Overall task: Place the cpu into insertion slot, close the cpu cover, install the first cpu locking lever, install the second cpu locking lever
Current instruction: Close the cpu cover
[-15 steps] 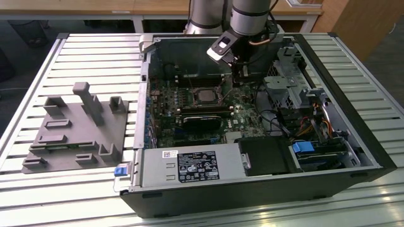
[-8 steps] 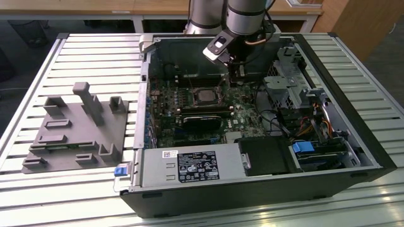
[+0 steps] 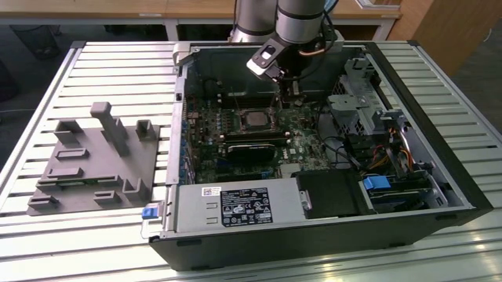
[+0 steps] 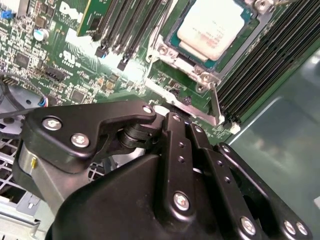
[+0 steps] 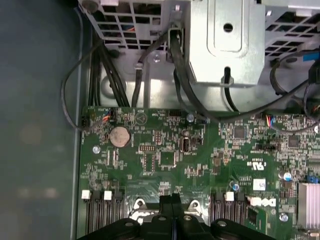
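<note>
Overhead, the arm (image 3: 302, 20) hangs upright near the cpu (image 3: 255, 119), jaws together.

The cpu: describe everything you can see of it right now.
The cpu is a small, flat, square chip with a pale silvery metal top bearing faint print. It lies level, seated in the insertion slot on the green circuit board, and a dark rim frames its edges. Its top is bare, with nothing resting on it or gripping it.

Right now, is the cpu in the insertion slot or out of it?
In. In the second wrist view the cpu lies flat inside the insertion slot, its silvery top ringed by the slot's metal rim.
</note>
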`<state>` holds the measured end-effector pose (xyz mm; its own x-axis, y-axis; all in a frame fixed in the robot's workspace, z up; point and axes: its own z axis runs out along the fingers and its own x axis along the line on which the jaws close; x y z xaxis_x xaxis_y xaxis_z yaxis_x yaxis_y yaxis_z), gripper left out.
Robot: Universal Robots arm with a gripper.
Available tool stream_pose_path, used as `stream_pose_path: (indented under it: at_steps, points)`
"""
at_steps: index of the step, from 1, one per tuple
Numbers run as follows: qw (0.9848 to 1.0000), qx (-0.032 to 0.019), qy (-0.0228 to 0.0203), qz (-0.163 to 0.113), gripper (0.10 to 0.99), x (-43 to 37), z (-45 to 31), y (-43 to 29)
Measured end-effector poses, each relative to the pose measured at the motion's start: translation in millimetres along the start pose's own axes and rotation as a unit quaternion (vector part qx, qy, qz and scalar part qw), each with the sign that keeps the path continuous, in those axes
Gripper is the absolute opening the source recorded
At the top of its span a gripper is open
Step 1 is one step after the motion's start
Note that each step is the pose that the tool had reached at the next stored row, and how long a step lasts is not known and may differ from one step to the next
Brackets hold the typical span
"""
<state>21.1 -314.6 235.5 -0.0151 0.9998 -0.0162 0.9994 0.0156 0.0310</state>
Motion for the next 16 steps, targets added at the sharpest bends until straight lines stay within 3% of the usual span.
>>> stream_pose_path:
  at_steps: [16]
  points:
    - [1.0000,0.0000,0.0000,0.000,0.106,0.3,-0.6,-17.9]
